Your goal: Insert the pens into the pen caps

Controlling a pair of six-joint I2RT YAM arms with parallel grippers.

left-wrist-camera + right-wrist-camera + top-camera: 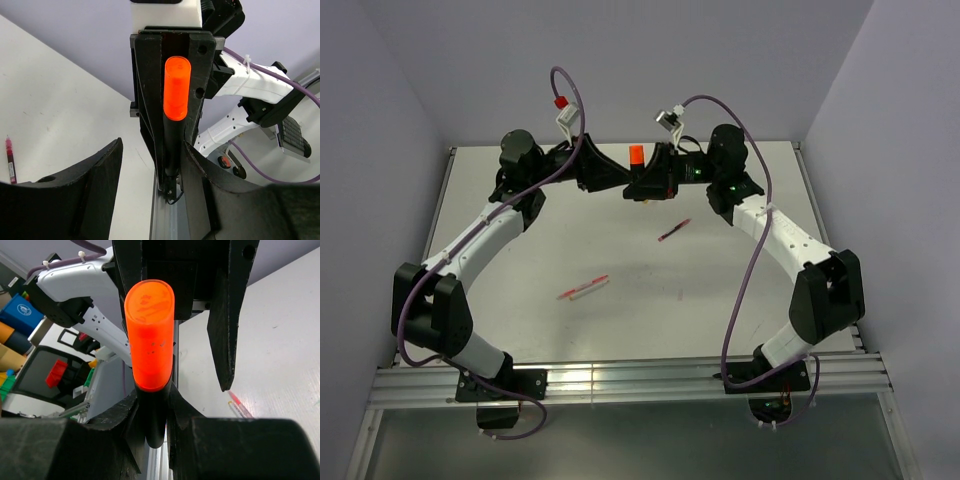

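My right gripper [155, 402] is clamped on the black marker [152, 429], with the orange cap [177, 87] seated on its end — that one looks done. My left gripper [152, 175] stands apart, jaws flanking the barrel. Below both, on the bench [520, 200], the dark-red pen [674, 230] and the red-and-white pen [583, 289] lie untouched — both left to cap.

a white table [620, 330] with a metal rail [620, 378] along its near edge stands between pale lavender walls [620, 60].
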